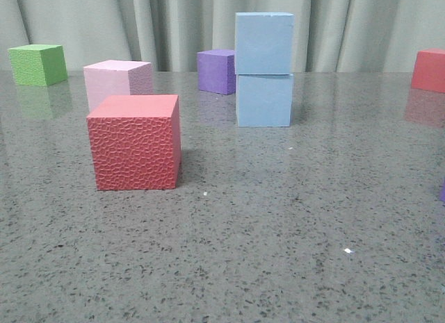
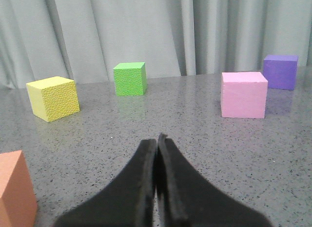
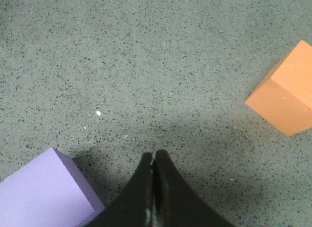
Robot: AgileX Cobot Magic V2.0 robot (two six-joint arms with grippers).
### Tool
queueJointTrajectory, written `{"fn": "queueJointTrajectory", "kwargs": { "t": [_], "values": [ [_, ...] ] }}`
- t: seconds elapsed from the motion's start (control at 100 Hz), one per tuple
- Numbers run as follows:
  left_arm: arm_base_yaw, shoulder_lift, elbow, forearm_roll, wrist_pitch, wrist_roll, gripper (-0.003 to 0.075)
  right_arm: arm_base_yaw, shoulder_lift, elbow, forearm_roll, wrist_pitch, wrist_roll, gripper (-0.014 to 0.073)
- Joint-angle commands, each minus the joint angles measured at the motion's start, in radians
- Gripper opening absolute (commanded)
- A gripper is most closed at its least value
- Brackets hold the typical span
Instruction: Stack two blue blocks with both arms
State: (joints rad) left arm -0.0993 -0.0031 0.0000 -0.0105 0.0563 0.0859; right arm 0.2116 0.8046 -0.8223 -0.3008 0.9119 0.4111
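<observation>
In the front view the two light sky-blue blocks stand stacked at the back middle of the table: the upper block (image 1: 263,43) rests squarely on the lower block (image 1: 264,100). Neither gripper shows in the front view, and no blue block shows in either wrist view. My left gripper (image 2: 157,141) is shut and empty, low over bare table. My right gripper (image 3: 154,156) is shut and empty above bare table, next to a light purple cube (image 3: 44,193).
Front view: textured red cube (image 1: 135,142) front left, pink cube (image 1: 118,83) behind it, green cube (image 1: 38,64) far left, dark purple cube (image 1: 216,71) behind the stack, red cube (image 1: 429,70) far right. Left wrist view: yellow cube (image 2: 53,98), orange cube (image 2: 14,193). Right wrist view: orange cube (image 3: 287,90).
</observation>
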Motion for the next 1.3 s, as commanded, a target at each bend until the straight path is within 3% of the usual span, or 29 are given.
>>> {"fn": "queueJointTrajectory", "kwargs": {
  "t": [0.0, 0.21, 0.46, 0.59, 0.8, 1.29],
  "values": [
    [-0.009, -0.033, 0.043, 0.001, -0.084, -0.008, -0.0019, -0.007, -0.009, -0.024, -0.034, -0.047, -0.007, -0.0122],
    [-0.009, -0.033, 0.043, 0.001, -0.084, -0.008, -0.0019, -0.007, -0.033, -0.016, -0.037, -0.074, -0.007, -0.0122],
    [-0.009, -0.033, 0.043, 0.001, -0.084, -0.008, -0.0019, -0.007, -0.178, 0.143, 0.006, -0.319, -0.027, -0.0122],
    [-0.009, -0.033, 0.043, 0.001, -0.084, -0.008, -0.0019, -0.008, -0.284, 0.244, 0.095, -0.440, -0.158, -0.0122],
    [-0.009, -0.033, 0.043, 0.001, -0.084, -0.008, -0.0019, -0.028, -0.479, 0.364, 0.270, -0.485, -0.430, -0.0122],
    [-0.009, -0.033, 0.043, 0.001, -0.084, -0.008, -0.0019, -0.081, -0.837, 0.599, 0.327, -0.591, -0.437, -0.0122]
  ]
}}
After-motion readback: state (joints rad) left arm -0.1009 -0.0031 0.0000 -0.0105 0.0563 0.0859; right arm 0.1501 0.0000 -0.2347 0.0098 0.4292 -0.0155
